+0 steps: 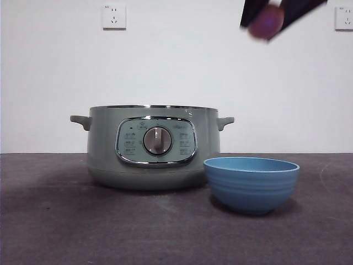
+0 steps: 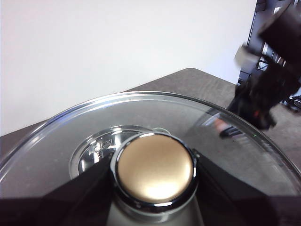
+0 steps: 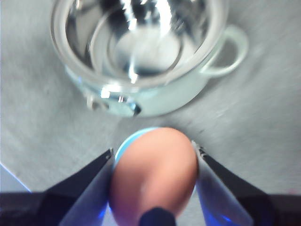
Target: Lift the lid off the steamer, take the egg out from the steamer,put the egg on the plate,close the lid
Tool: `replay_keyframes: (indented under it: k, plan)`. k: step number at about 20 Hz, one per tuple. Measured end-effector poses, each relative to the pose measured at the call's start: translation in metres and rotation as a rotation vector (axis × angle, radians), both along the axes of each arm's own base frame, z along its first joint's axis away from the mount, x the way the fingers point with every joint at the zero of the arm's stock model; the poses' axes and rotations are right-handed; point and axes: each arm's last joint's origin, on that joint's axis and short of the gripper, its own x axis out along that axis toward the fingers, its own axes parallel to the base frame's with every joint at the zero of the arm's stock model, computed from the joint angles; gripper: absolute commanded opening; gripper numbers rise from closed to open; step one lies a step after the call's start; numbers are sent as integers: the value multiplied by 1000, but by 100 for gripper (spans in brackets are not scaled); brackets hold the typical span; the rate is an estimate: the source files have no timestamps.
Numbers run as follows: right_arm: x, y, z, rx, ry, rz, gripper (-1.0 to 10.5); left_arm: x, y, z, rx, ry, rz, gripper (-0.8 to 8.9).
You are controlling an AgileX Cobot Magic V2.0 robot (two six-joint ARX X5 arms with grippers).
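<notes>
**Desk:** Front view first: what stands on the table?

**Photographer:** The steamer [image 1: 153,146], uncovered, sits at centre on the dark table [image 1: 55,221], its dial facing the camera. The plate [image 1: 251,184] stands just beside it, towards the camera, and is empty from this angle. High above the plate, the right gripper [image 1: 268,16] appears blurred at the top edge, clenched on the egg [image 1: 266,22].

**Desk:** Does the right wrist view agree?

**Photographer:** It does. The egg [image 3: 154,176] fills the gap between both jaws, which press its sides. Below it a blue sliver of the plate [image 3: 128,140] shows, with the open steamer [image 3: 141,56] beyond, its metal inside bare.

**Desk:** And the lid?

**Photographer:** Held in the air. The left gripper [image 2: 155,188] grasps the knob [image 2: 155,168] of the lid [image 2: 70,136], well clear of the table.
</notes>
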Motion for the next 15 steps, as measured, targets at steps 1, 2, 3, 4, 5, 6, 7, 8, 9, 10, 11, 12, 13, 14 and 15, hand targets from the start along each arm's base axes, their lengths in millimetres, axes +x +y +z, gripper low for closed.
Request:
replay_keyframes:
  k: [1,2,3,4,5,6,7,8,9,10,11,12,13,14,15]
  plan:
    - [2,2,-13,-2,10,1,-17,0,0,0,0,0,0,-8]
    - [3,4,-29,-2,21,-1,-17,0,0,0,0,1,0,-8]
    - [3,5,-42,-4,32,-1,-17,0,0,0,1,1,0,-8]
    - [3,5,-57,-7,45,-5,-17,0,0,0,1,3,0,-8]
    - [3,5,-70,-9,53,-7,-17,0,0,0,2,4,0,-8]
    - [3,5,-81,-10,56,-8,-17,0,0,-1,4,8,0,-8]
    - [2,5,-91,-8,54,-9,-17,0,0,-1,6,14,0,-8]
    - [2,6,-100,-4,49,-7,-17,0,0,-2,10,21,0,-8]
    - [1,7,-108,-3,52,-6,-17,1,0,-3,12,26,0,-8]
    - [1,9,-114,-6,60,-3,-17,2,-1,-3,13,28,0,-8]
    - [3,11,-120,-10,69,-1,-17,3,-1,-3,14,30,0,-8]
    - [5,14,-124,-12,74,6,-17,3,-1,-3,15,32,0,-8]
    - [8,19,-129,-9,69,14,-17,4,-2,-3,16,34,0,-8]
    - [11,24,-134,-10,70,25,-17,4,-2,-3,16,35,0,-8]
    - [12,29,-141,-19,86,36,-17,4,-2,-3,16,35,0,-8]
